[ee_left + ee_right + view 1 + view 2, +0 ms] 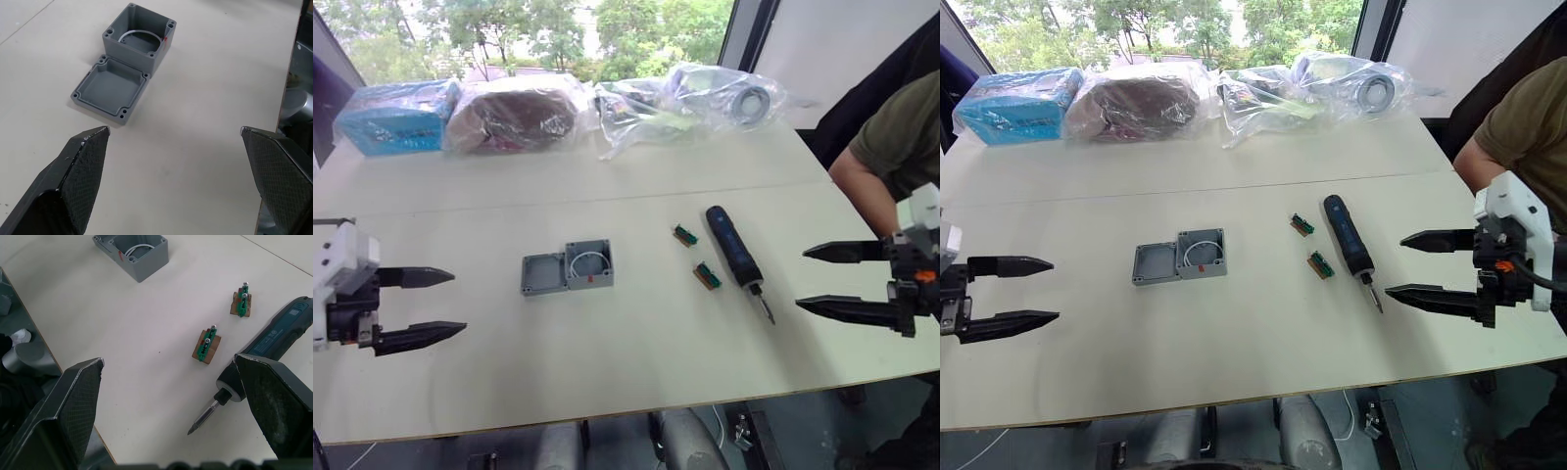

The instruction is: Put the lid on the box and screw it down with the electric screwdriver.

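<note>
Right now, in the left eye view, you have the lid [543, 274] lying inside-up at centre frame, touching the left side of the box [589, 263], with the electric screwdriver [737, 257] right of centre, bit toward the lower right, and two small connector blocks [695, 256] just left of it on the table [636, 362]. Your left pincer [438, 305] hovers at the left edge and your right pincer [822, 279] at the right edge, both spread wide and empty, fingers pointing inward; a person's arm [886, 147] shows at upper right. In the left wrist view the lid sits in the upper left quarter, past the fingertips [93, 142]; it looks light, stiff and thin, so you would likely do best pinching it across two opposite rims. In the right wrist view the screwdriver lies at the right of the frame, partly behind one finger; its smooth round barrel may roll, so take it mid-body, well clear of the bit.
</note>
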